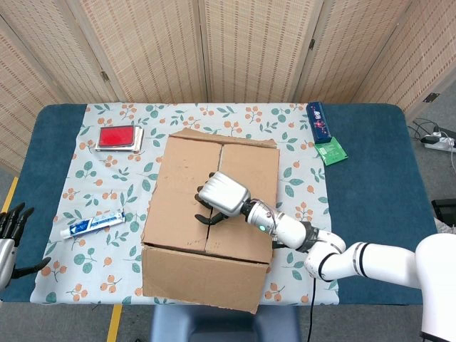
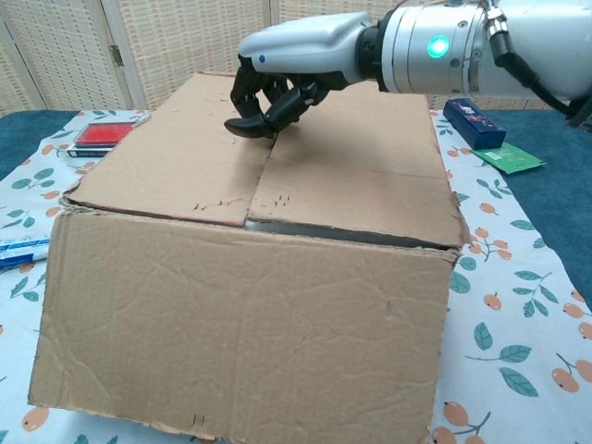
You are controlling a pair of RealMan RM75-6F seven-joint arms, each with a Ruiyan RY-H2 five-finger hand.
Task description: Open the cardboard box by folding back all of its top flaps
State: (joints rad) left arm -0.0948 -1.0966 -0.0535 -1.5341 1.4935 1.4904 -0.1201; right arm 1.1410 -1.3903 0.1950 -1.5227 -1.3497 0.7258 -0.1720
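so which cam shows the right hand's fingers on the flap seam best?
Chest view: the right hand sits close up, dark fingers curled at the cardboard box seam. Head view shows the hand from above, fingers mostly hidden.

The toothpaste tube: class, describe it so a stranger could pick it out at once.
Start at the big cardboard box mid-table. Look to its left on the leaf-patterned cloth: the toothpaste tube lies flat there, slim, white and blue, unlike the red case farther back.
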